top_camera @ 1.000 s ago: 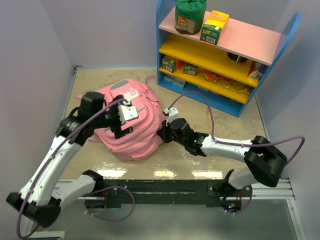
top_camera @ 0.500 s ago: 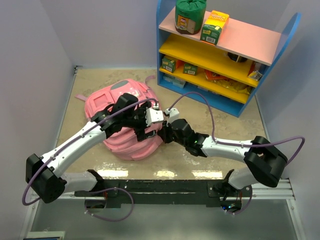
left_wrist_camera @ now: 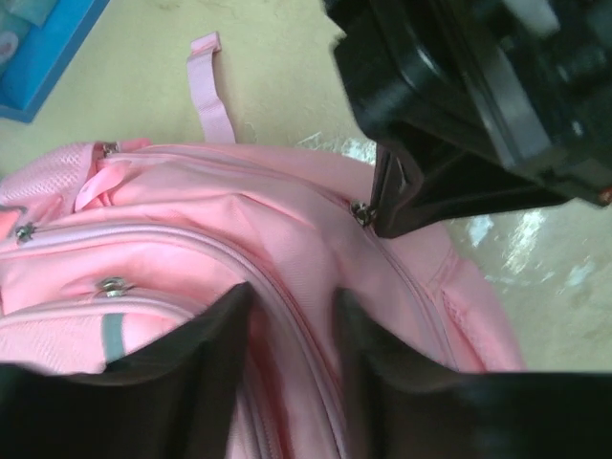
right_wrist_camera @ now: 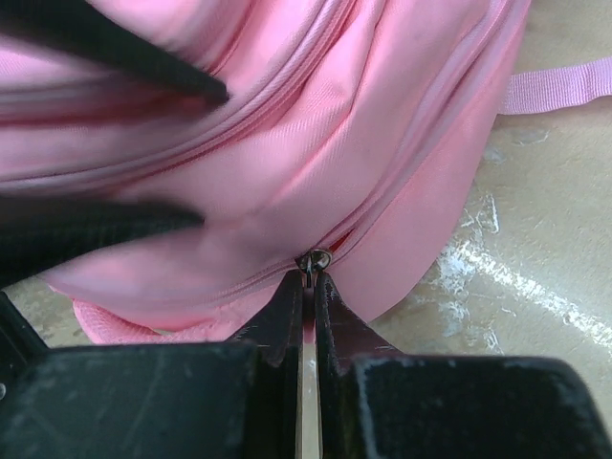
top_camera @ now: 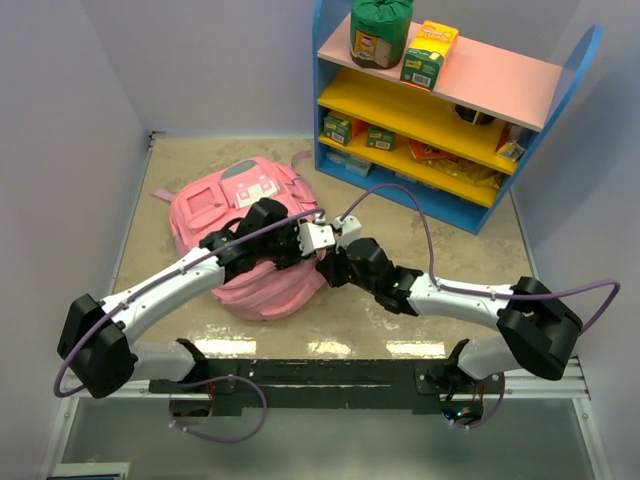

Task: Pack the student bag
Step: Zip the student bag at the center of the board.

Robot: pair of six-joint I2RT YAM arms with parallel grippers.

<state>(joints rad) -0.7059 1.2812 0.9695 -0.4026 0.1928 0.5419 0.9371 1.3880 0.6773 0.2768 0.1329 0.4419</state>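
The pink student bag (top_camera: 225,205) lies flat on the beige table, left of centre. My left gripper (top_camera: 303,248) rests on its right side. In the left wrist view, the left gripper (left_wrist_camera: 292,304) is open, its blurred black fingers (left_wrist_camera: 191,354) straddling a raised fold of the bag (left_wrist_camera: 287,239) beside a zipper line. My right gripper (top_camera: 330,262) meets the bag's right edge; it (right_wrist_camera: 308,277) is shut on the metal zipper pull (right_wrist_camera: 313,259) of the bag (right_wrist_camera: 363,124). The right gripper's black body (left_wrist_camera: 478,115) fills the left wrist view's top right, at the zipper slider (left_wrist_camera: 360,212).
A blue shelf unit (top_camera: 450,110) stands at the back right, holding a green pouch (top_camera: 380,30), a yellow-green carton (top_camera: 430,52) and small packets on lower shelves. A loose pink strap (left_wrist_camera: 208,91) trails on the table. Purple-grey walls close in on the left and right.
My left arm has moved a short way right over the bag, from its middle to just beside the right gripper, and its jaws have narrowed around a fold. The right arm has barely moved.
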